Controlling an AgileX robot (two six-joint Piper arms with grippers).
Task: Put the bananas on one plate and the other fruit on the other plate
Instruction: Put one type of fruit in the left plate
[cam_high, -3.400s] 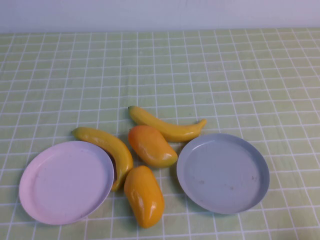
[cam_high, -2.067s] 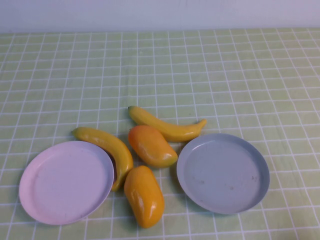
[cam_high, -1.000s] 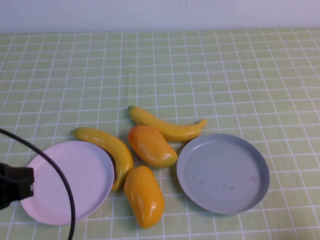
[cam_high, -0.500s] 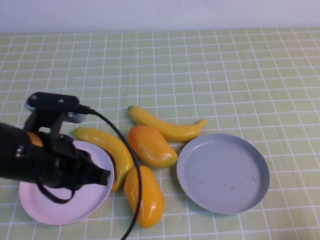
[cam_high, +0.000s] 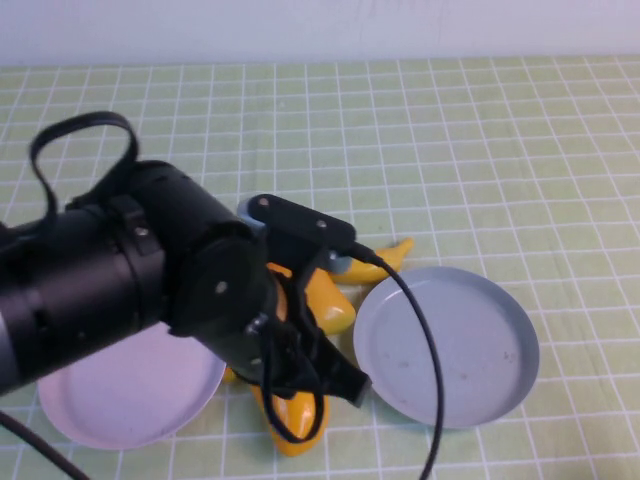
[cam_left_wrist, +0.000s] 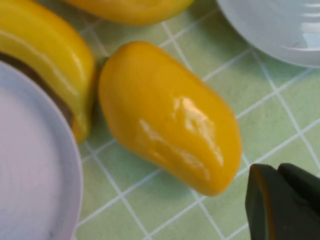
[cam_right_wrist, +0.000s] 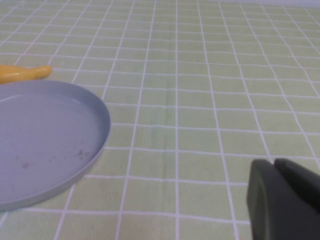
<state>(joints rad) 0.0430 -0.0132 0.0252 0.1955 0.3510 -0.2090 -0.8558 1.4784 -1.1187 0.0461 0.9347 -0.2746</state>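
Note:
My left arm (cam_high: 150, 290) reaches over the middle of the table, and my left gripper (cam_left_wrist: 277, 170) is shut and empty just beside the near mango (cam_left_wrist: 170, 117), which also shows under the arm in the high view (cam_high: 290, 428). The second mango (cam_high: 330, 303) lies behind it. One banana (cam_left_wrist: 45, 55) lies against the rim of the pink plate (cam_high: 130, 400); in the high view the arm hides it. Of the other banana only the tip (cam_high: 395, 250) shows, by the empty grey-blue plate (cam_high: 450, 345). My right gripper (cam_right_wrist: 274, 162) is shut, low over the cloth beside the grey-blue plate (cam_right_wrist: 45, 140).
A green checked cloth (cam_high: 450, 150) covers the whole table, with a pale wall behind its far edge. A black cable (cam_high: 425, 360) loops from the left arm across the near rim of the grey-blue plate. The right arm is outside the high view.
My left arm came in from the left edge, passed over the pink plate and now hangs over the fruit. The fruit and both plates have not moved.

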